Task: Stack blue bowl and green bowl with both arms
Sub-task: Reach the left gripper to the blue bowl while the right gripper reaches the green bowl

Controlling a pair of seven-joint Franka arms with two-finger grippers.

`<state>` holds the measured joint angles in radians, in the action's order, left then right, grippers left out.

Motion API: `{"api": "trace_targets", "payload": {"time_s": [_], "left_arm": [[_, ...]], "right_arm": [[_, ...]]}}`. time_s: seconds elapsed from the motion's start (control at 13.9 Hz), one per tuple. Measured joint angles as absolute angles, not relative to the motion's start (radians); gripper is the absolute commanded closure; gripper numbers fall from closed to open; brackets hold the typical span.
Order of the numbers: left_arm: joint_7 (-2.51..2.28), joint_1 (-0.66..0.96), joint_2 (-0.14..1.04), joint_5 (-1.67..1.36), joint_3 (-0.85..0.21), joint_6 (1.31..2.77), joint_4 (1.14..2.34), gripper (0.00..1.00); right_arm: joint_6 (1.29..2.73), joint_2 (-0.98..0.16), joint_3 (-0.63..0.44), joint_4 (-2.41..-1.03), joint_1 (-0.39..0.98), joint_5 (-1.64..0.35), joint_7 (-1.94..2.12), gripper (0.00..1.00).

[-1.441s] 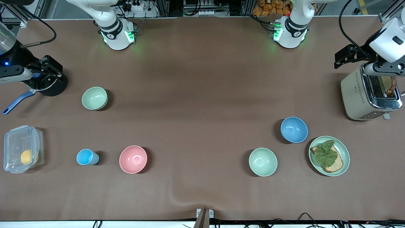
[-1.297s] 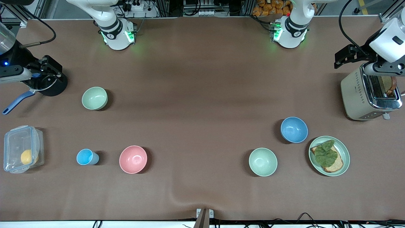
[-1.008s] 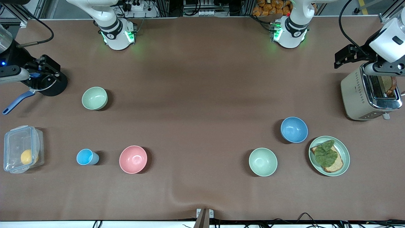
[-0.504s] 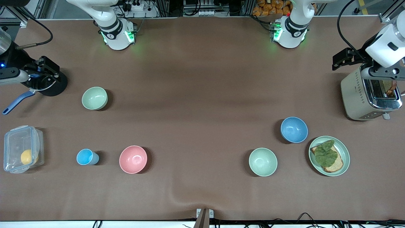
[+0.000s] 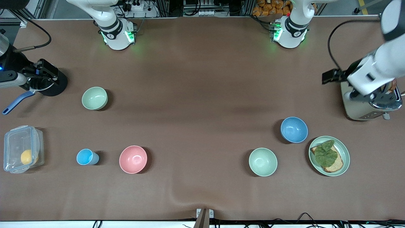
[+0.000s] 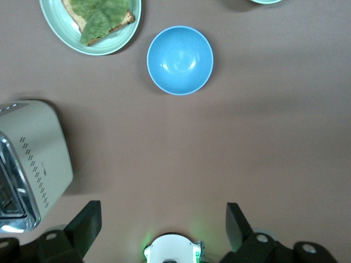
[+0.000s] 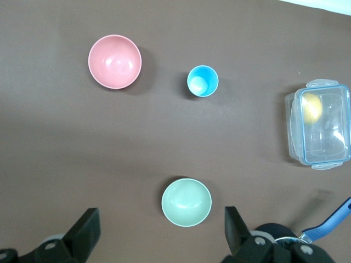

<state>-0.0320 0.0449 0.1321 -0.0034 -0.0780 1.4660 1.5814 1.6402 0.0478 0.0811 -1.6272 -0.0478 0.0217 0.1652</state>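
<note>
Far toward the right arm's end of the table from the blue bowl (image 5: pixel 294 129), the right gripper (image 7: pixel 159 234) hangs over a black pot (image 5: pixel 50 87) with a blue handle, its fingers spread wide and holding nothing. A clear lidded box (image 5: pixel 21 153) with something yellow inside sits close to the table's end edge there.

The green bowl (image 5: pixel 94 98) is round, plain and pale mint, upright and empty. It stands farther from the front camera than the blue bowl, well apart from it, with bare cloth all round its rim. A light-blue cup (image 5: pixel 87 157) and a pink bowl (image 5: pixel 133 159) lie nearer the camera than the blue bowl, also off toward the right arm's end. Between the pink bowl and the blue bowl there is a wide stretch of open table (image 5: pixel 202 110).

A second green bowl (image 5: pixel 263 161) sits near the blue bowl, nearer the camera, not touching. The blue bowl itself is round, matte mid-blue, upright, empty. A green plate (image 5: pixel 345 158) with bread and a leaf lies just beside it, toward the left arm's end, a narrow gap between them.

A toaster (image 5: pixel 354 101) stands farther from the camera than the blue bowl, by the end edge. The left gripper (image 6: pixel 162 224) hangs beside the toaster, fingers wide apart and empty.
</note>
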Motion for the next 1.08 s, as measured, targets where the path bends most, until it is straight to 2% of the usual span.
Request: {"api": "trace_targets", "payload": {"time_s": [0.65, 0.86, 1.08], "left_arm": [[-0.04, 0.039, 0.264, 0.004, -0.074, 1.774, 1.738, 0.0], [-0.044, 0.037, 0.398, 0.037, -0.071, 1.847, 1.706, 0.0], [-0.093, 0.038, 0.518, 0.065, -0.066, 1.848, 1.592, 0.0]], "right_arm": [[1.619, 0.017, 0.081, -1.605, -0.048, 0.022, 0.175, 0.0], [1.612, -0.019, 0.08, -1.607, -0.049, 0.023, 0.18, 0.0], [1.614, -0.096, 0.077, -1.606, -0.064, 0.027, 0.187, 0.0]]}}
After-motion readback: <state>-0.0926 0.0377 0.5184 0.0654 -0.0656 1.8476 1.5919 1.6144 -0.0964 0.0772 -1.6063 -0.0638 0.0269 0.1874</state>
